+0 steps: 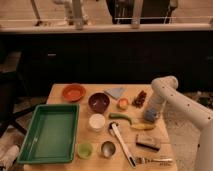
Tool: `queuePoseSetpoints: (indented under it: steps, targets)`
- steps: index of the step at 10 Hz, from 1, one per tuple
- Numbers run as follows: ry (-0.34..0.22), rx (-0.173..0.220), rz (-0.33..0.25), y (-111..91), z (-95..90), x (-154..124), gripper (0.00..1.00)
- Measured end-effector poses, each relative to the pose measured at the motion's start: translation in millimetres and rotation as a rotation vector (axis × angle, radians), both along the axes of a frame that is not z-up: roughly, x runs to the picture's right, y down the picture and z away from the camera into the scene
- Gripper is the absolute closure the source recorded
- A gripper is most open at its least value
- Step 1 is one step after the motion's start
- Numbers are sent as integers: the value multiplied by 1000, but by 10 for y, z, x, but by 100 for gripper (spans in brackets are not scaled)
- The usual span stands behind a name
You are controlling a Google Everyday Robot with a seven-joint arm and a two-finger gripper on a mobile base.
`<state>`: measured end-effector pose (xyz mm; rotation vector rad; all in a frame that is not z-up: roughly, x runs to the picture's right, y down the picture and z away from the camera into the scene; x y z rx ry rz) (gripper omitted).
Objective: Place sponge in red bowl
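While the gripper (152, 111) sits over the sponge (150, 118) right of the frame's middle, its grip impossible to tell, the red bowl (74, 92) lies well apart leftward, slightly higher.

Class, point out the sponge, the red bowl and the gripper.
sponge (150, 118), camera view, front face.
red bowl (74, 92), camera view, bare middle.
gripper (152, 111), camera view, tip, down at the sponge.
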<state>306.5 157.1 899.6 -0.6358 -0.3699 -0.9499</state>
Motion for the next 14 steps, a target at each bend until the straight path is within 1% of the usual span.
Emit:
queuePoseSetpoints:
  steps: [1, 4, 5, 6, 11, 13, 14]
  targets:
    - [1, 4, 3, -2, -11, 6, 62]
    - [6, 7, 11, -3, -91, 32, 92]
    - [4, 11, 15, -14, -129, 34, 98]
    - [-1, 19, 22, -45, -166, 23, 100]
    - [-61, 74, 70, -309, -327, -186, 100]
    - [-89, 100, 110, -435, -374, -283, 100]
    - [-95, 110, 127, -477, -381, -309, 100]
